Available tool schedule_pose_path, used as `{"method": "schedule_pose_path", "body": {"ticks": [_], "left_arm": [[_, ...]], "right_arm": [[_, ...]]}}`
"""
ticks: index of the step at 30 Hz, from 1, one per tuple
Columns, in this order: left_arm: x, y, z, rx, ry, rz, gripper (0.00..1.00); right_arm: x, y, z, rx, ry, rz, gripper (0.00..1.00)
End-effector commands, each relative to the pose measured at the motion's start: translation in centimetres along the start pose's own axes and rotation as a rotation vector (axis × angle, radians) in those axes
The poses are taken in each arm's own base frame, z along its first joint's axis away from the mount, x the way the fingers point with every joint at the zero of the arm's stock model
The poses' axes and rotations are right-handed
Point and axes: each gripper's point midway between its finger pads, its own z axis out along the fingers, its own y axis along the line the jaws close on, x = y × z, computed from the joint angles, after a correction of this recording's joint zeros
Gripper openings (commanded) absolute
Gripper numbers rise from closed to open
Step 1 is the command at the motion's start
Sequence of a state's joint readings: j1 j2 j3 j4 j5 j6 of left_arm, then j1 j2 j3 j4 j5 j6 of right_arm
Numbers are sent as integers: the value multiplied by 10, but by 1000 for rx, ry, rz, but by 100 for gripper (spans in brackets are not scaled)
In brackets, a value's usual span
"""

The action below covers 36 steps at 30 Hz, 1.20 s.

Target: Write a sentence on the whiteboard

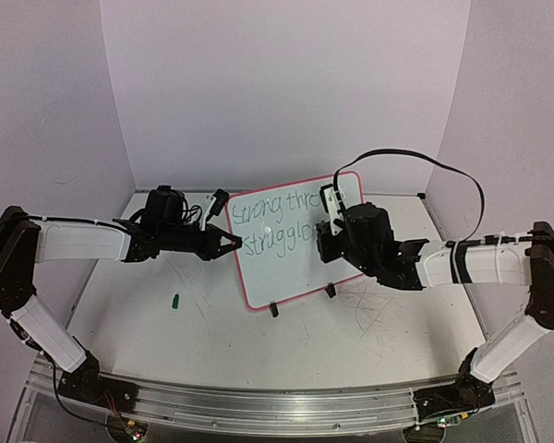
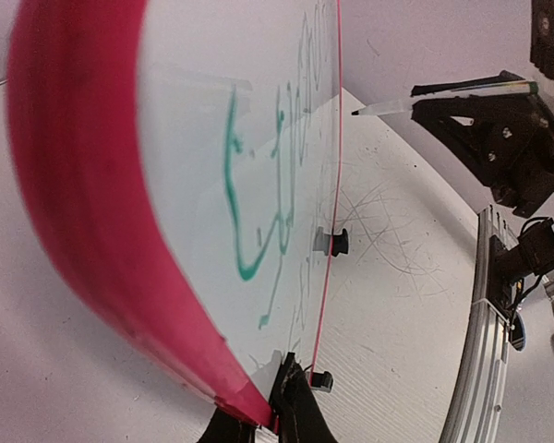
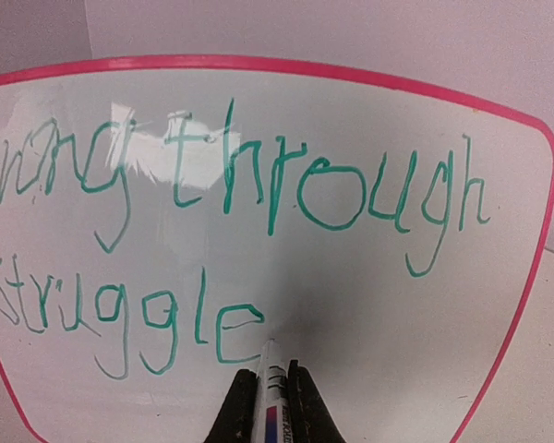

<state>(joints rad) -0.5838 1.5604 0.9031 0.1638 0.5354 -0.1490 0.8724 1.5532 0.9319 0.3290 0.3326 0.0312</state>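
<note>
The whiteboard (image 1: 291, 272), white with a pink-red rim, stands tilted on two black clip feet mid-table. The sentence (image 1: 282, 221) is green handwriting in two lines. In the right wrist view the sentence (image 3: 295, 185) reads "…ong through" over "struggle". My right gripper (image 3: 270, 406) is shut on a white marker (image 3: 272, 383). The marker's tip sits just right of the last "e"; I cannot tell if it touches. My left gripper (image 2: 277, 415) is shut on the whiteboard's rim (image 2: 92, 212) at its left edge (image 1: 233, 242). The right gripper (image 1: 327, 221) is in front of the board's right half.
A small green marker cap (image 1: 176, 301) lies on the tabletop, left of the board. The board's clip feet (image 1: 274, 310) rest on the scribbled tabletop (image 1: 379, 323). A metal rail (image 1: 277, 406) runs along the near edge. White walls close the back and sides.
</note>
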Motion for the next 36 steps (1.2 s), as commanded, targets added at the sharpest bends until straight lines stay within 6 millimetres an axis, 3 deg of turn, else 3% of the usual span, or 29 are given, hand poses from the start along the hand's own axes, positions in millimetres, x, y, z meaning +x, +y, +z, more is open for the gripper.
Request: {"method": "schedule_pose_path", "body": {"ticks": [1, 12, 36], "left_arm": [[10, 48, -5, -236, 40, 68, 0], [11, 49, -6, -241, 40, 66, 0], [15, 49, -3, -234, 53, 64, 0]], "right_arm": [[-34, 11, -23, -118, -122, -8, 0], [-30, -12, 3, -3, -82, 56, 0], [-25, -18, 17, 57, -63, 48, 0]]}}
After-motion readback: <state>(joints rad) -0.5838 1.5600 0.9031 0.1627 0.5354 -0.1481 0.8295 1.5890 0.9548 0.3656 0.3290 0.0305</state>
